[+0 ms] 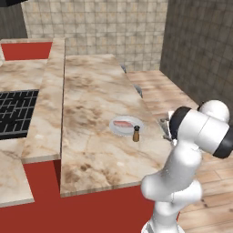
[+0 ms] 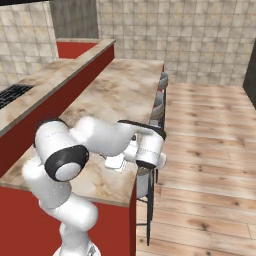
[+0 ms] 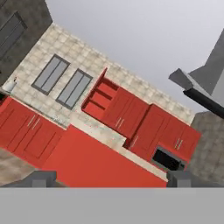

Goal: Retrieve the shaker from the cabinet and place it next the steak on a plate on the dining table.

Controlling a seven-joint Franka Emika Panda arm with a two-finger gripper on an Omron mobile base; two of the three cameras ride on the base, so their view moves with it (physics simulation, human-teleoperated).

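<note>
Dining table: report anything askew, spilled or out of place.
Nothing stands out. The shaker stands upright on the dining table beside the plate, and the steak lies flat on the plate. No spill shows.

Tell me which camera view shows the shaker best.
The left base view: the shaker stands upright on the dining table, at the near edge of the plate holding the steak. In the right base view, the arm covers that spot.
</note>
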